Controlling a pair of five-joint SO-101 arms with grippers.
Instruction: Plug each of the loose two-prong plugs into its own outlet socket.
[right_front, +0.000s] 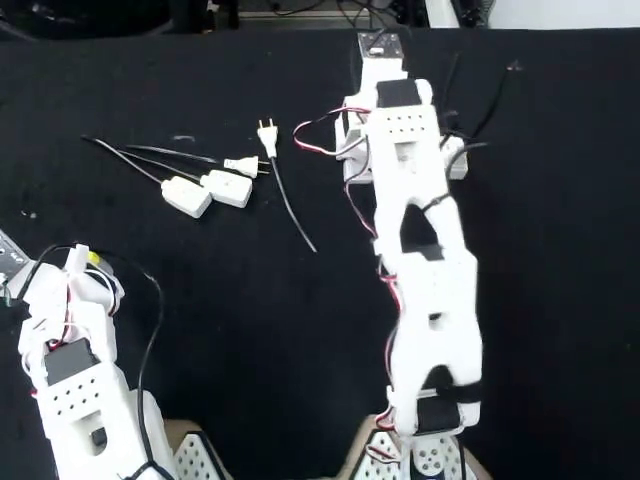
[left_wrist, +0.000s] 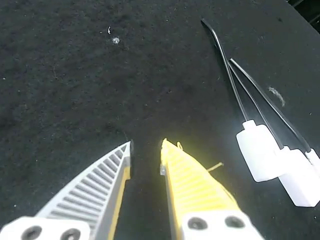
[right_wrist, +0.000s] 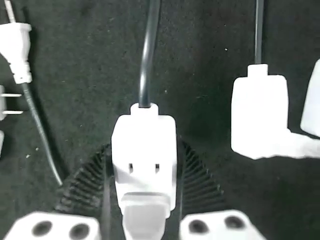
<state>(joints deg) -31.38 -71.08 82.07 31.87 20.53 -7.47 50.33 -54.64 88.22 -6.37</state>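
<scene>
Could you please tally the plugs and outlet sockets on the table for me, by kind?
Two-prong plugs: 2, one beside the other.
Outlet sockets: 4, a pair near the plugs, one between the right gripper's jaws, one beside it.
Total: 6. A white piece at the right wrist view's edge is too cut off to count.

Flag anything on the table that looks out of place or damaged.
Nothing looks damaged. The upper plug and lower plug lie loose, prongs bare, the lower pointing away from the two sockets beside it. The right gripper clasps a third socket.
</scene>
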